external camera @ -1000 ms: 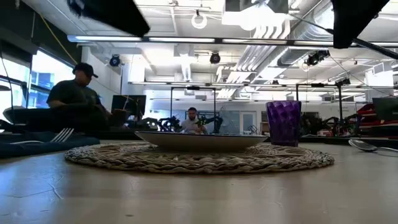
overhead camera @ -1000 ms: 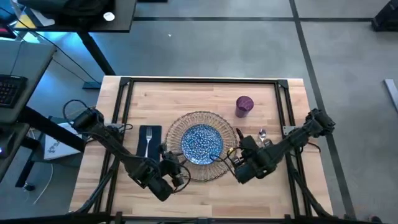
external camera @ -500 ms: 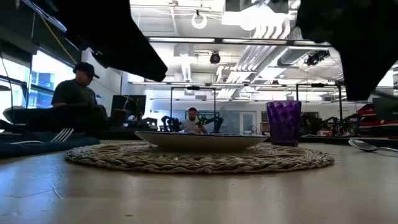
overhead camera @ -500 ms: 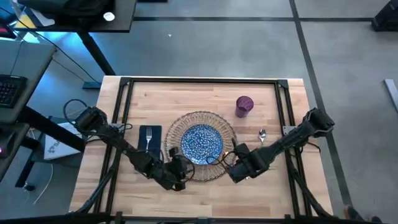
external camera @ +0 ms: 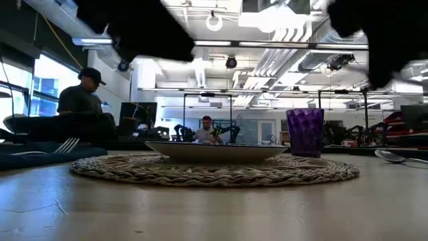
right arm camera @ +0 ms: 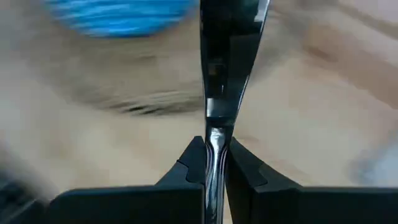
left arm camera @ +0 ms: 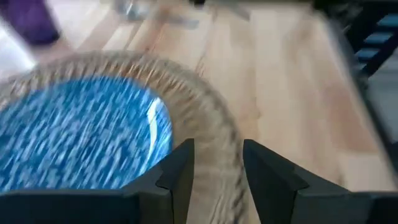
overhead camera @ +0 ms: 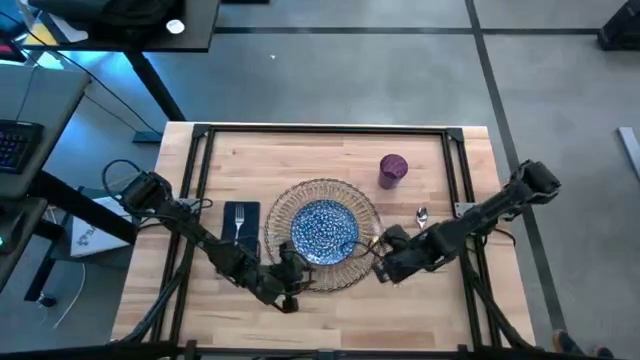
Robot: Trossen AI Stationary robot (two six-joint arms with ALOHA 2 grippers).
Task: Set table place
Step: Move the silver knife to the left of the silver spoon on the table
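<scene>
My right gripper (right arm camera: 212, 163) is closed on a knife (right arm camera: 225, 59), its long axis pointing straight ahead. The free table (overhead camera: 400, 225) between plate (overhead camera: 323, 232) and spoon (overhead camera: 422, 214) lies at my twelve o'clock. My left gripper (left arm camera: 216, 163), slightly open and empty, hovers over the mat (overhead camera: 283, 205). The plate holds nothing.

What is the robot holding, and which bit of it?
The right gripper fingers pinch a silver piece of cutlery by its thin handle end. The left gripper holds nothing.
</scene>
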